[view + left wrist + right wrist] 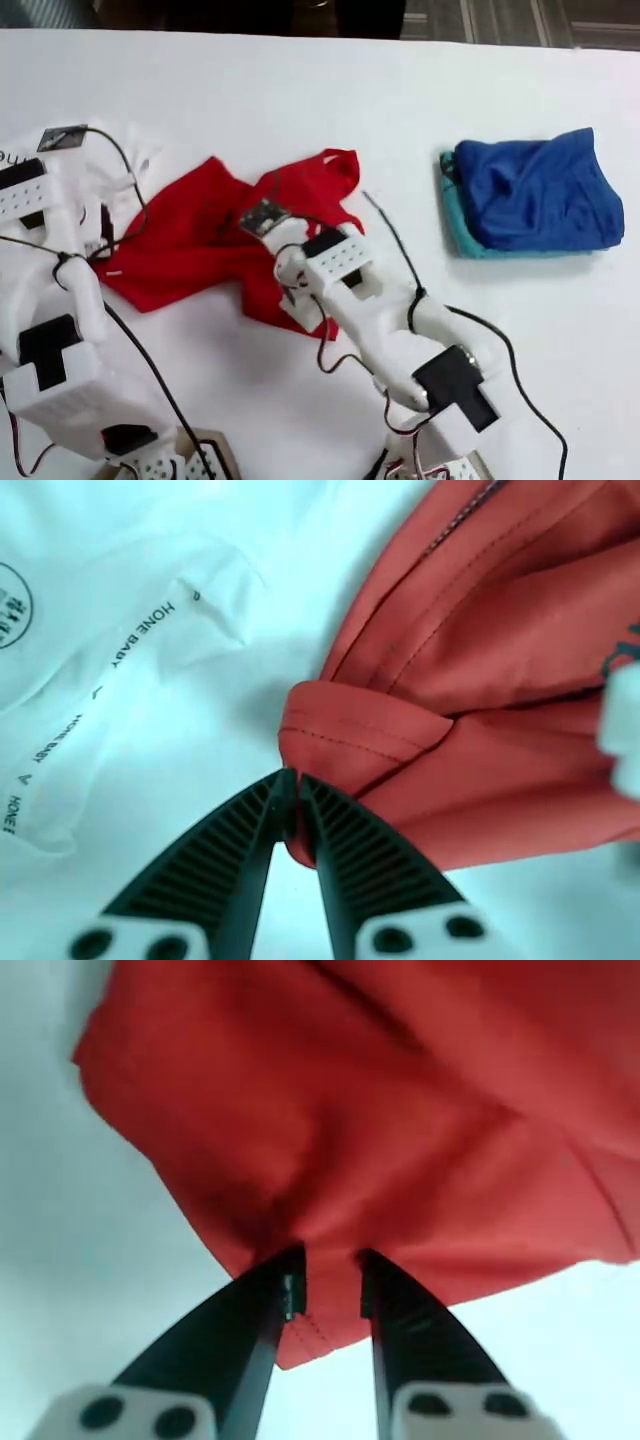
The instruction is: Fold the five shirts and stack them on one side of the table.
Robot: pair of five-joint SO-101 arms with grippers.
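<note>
While the left hand (297,792) is pinched together on a hem of the crumpled red shirt (190,245) beside the white shirt (150,680), the right hand (328,1282) is open over another edge of it. Farther right on the desk (300,90), a folded blue shirt (535,190) lies on a teal shirt (458,232).

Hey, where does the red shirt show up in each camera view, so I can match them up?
High view: the red shirt lies crumpled left of centre, with an arm over part of it.
Left wrist view: its folded edge is pinched in the left gripper.
Right wrist view: its stitched hem lies between the right gripper's open fingers.
Shared landmark: the white table beside the shirt.
</note>
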